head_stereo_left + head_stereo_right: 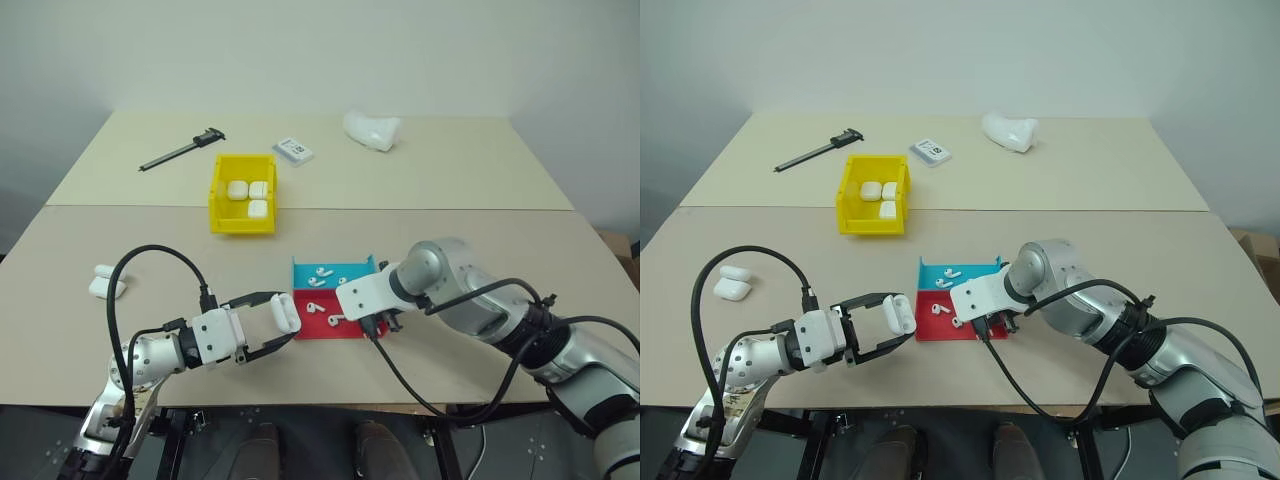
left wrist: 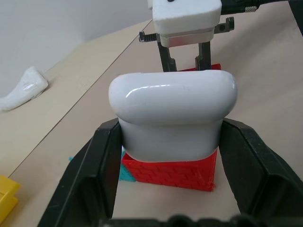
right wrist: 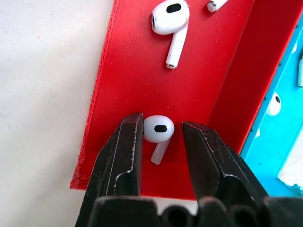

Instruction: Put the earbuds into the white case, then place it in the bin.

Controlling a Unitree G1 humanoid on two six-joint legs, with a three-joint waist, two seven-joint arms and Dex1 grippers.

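A white case is clamped between the two black fingers of the left claw, held above the bench just beside the red and blue tray. In the left wrist view the case is seen with its rounded lid open, gripped at its lower half.

The right claw is pointed down into the red half of the tray. Its fingers are set narrowly apart on either side of one earbud; the left-hand finger is seen touching the bud's head, while a thin gap is left at the other, so a firm grip cannot be confirmed. A second earbud is lying further along the red floor, and more earbuds are seen in the blue half.

The yellow bin is placed further back on the bench, well apart from both claws, and three white cases are lying inside it. Another open white case is resting near the left edge. At the far side are laid a caliper, a small card with dark print too small to be read, and a white plastic wad. No brand or legible writing can be made out.
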